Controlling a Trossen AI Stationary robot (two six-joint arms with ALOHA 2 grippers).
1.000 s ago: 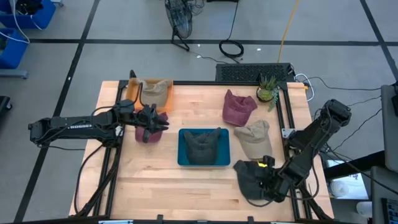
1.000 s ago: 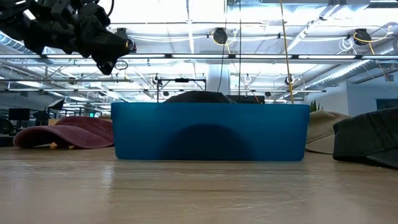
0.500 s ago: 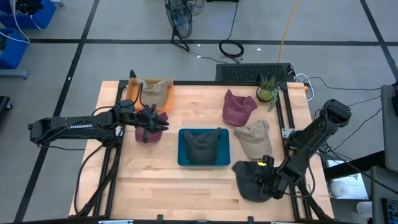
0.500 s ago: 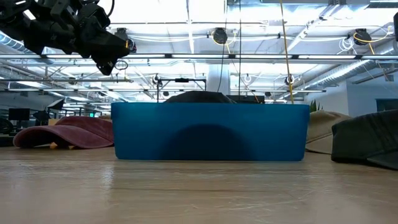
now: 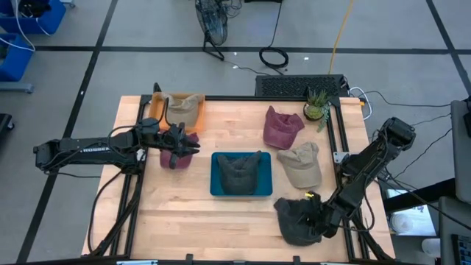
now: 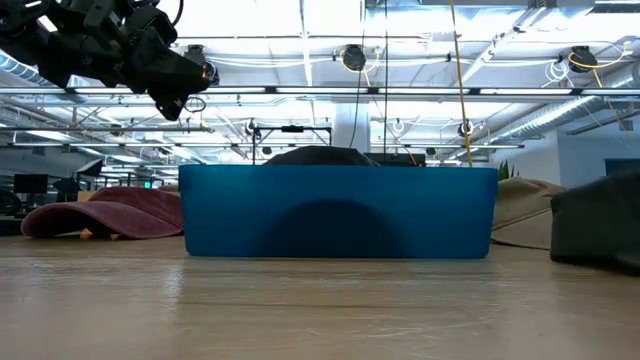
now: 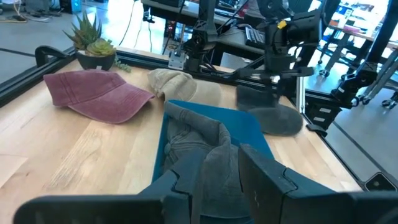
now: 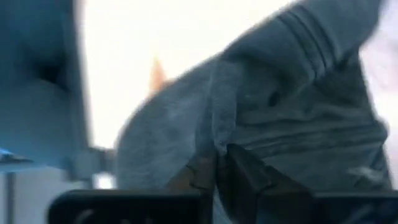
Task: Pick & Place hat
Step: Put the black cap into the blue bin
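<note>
Right, the right pincer [image 5: 318, 216] is down at the near right corner of the table [image 5: 176, 213], fingers pressed together on a fold of the dark grey hat [image 5: 298, 221]. From its wrist view you can see the two fingertips [image 8: 214, 171] nipped tight on a ridge of the grey cloth, so I'd call that a pinch made, with the hat not yet lifted clear. It takes the crown fabric rather than the brim, I'd guess, because the soft cloth bunches up and gives the fingers something to bite.

Just beyond it sits the tan hat [image 5: 300, 163], and farther back the maroon hat [image 5: 282, 126], near the little potted plant [image 5: 316, 107] at the far right edge. In the middle of the table is the blue bin [image 5: 218, 184], already holding a dark hat [image 5: 239, 171], which looks like the drop spot, so the carry from the corner should be short.

Over on the other side, the left pincer [image 5: 179, 145] hangs above a maroon hat [image 5: 175, 156] beside the bin; whether its fingers are spread or pinching anything I cannot tell. Behind it an orange tray [image 5: 158, 107] holds a tan hat [image 5: 185, 109].
</note>
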